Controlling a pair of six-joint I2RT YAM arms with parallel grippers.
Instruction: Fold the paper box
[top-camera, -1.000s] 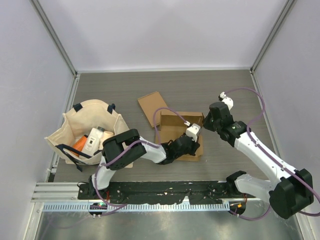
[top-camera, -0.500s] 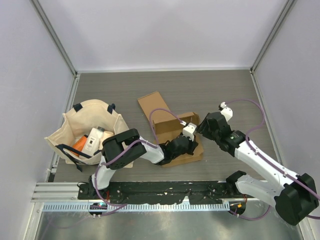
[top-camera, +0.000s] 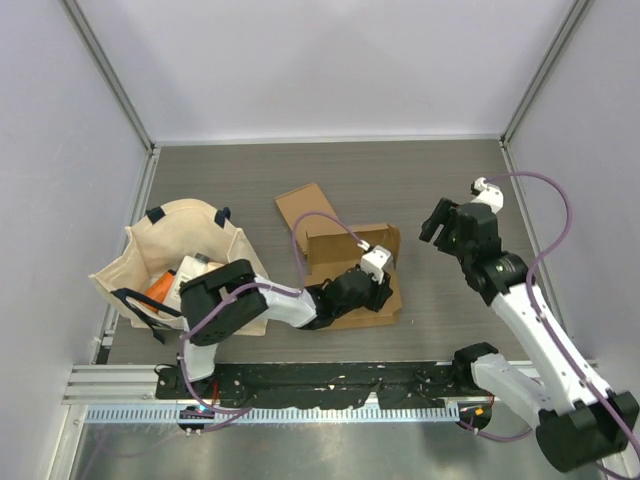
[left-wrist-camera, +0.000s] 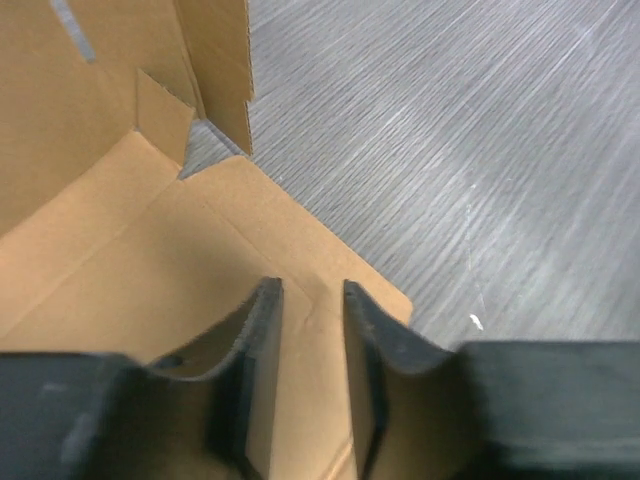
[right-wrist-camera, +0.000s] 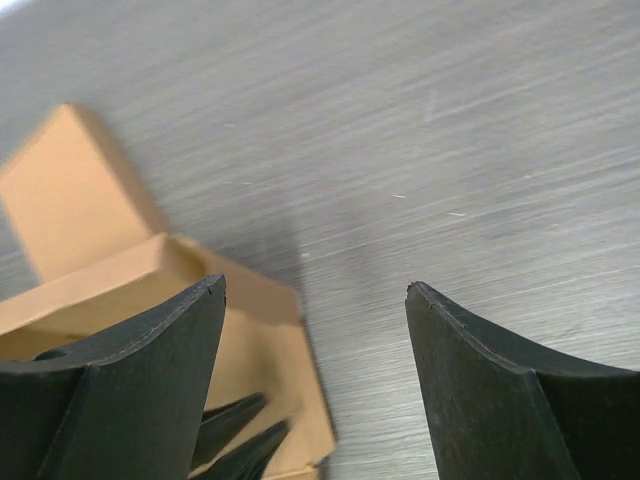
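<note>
While one paper box (top-camera: 335, 248) lies unfolded, left end effector (left-wrist-camera: 310, 290) (narrowly) and right end effector (right-wrist-camera: 315, 288) gape.

Bare bench (top-camera: 450, 175) lies beneath and behind the raised right claw (top-camera: 432, 220). To its left, the paper box (top-camera: 345, 245) and the low left claw (left-wrist-camera: 312, 290) block passage, with the tote bag (top-camera: 170, 220) farther left.

paper box (top-camera: 340, 245), left end effector (top-camera: 379, 291) seemingly touching
</note>
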